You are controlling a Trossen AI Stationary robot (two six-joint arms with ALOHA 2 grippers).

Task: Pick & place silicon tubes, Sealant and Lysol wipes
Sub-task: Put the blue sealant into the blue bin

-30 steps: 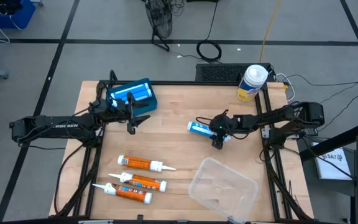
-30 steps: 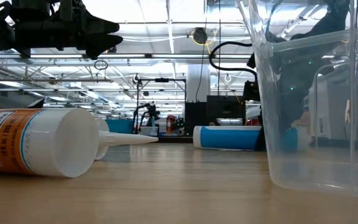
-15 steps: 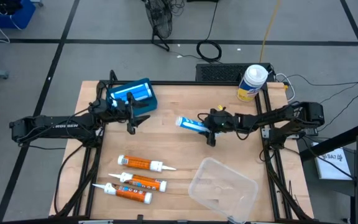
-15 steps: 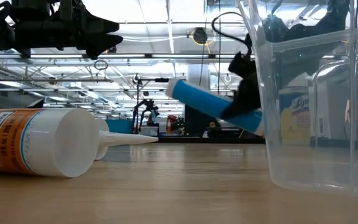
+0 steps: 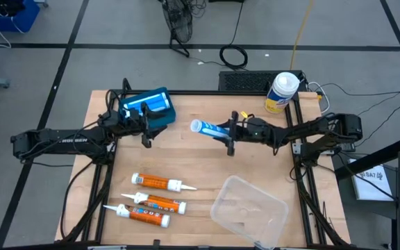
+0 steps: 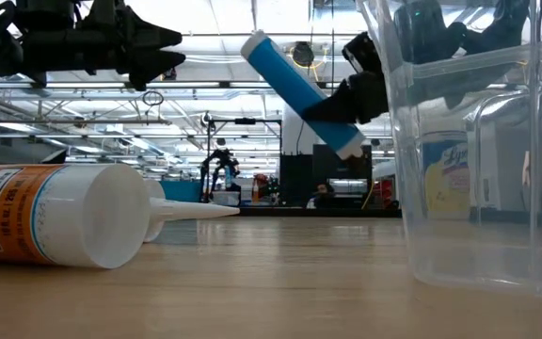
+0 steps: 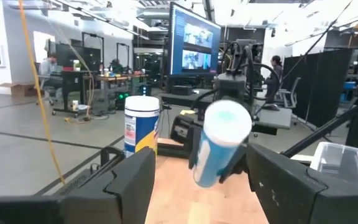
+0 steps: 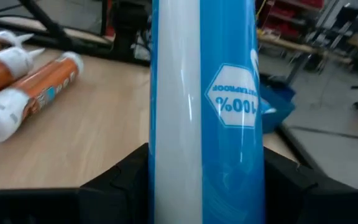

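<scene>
My right gripper [image 5: 230, 137] is shut on a blue sealant tube [image 5: 209, 129] and holds it above the middle of the table; the tube also shows in the low view [image 6: 294, 87] and fills the right wrist view [image 8: 207, 106]. My left gripper [image 5: 146, 134] is open and empty, hovering beside a blue bin [image 5: 164, 114] that holds another blue tube [image 5: 144, 105]. Three orange silicone tubes [image 5: 157, 183] lie on their sides at the near left. The Lysol wipes canister [image 5: 281, 92] stands upright at the table's far right corner. My right gripper pinches the blue tube's round body [image 8: 166, 186] between its two fingers [image 8: 114, 190], close to the tube's lower end [image 6: 349, 143]. The fingers come from the table's right. The tube is lifted clear and tilted, its free capped end [image 6: 255, 42] up and toward the table's left.
A clear plastic container [image 5: 248, 207] stands near the front edge, right of the orange tubes. Bare wood shows between the bin and the orange tubes. Cables and a dark box lie beyond the far edge.
My right gripper has lifted the blue tube off the table and carried it up and toward the table's left. The tube lay flat on the wood a second ago; now it hangs clear and has tipped, its left end raised.
</scene>
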